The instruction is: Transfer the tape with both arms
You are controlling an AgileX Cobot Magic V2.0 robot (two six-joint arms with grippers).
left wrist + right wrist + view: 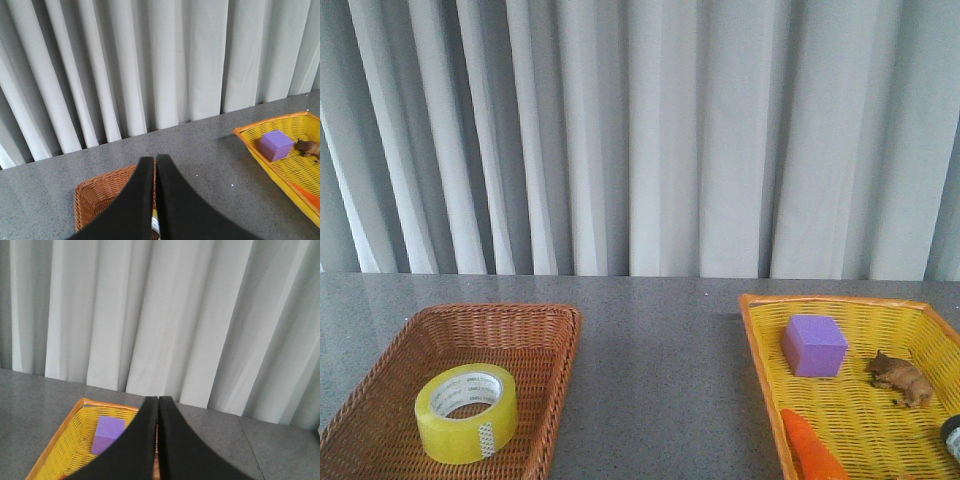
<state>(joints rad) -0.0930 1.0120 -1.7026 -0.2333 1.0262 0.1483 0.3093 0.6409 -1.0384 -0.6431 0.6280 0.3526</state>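
Two baskets sit on the grey table [660,340]. The tape [466,412] lies flat in the brown wicker basket [550,330], at about 7 o'clock in the front view; the yellow basket [760,330] at 4 o'clock holds a purple block [813,345], a small brown figure [900,377] and an orange piece [810,450]. The left gripper [154,165] and the right gripper [158,405] both have their fingers pressed together, holding nothing. I think the risk is this: if the left fingers do not spread before descending, they may push the roll against the wicker wall. A poor handover could also drop it on the table between the baskets.
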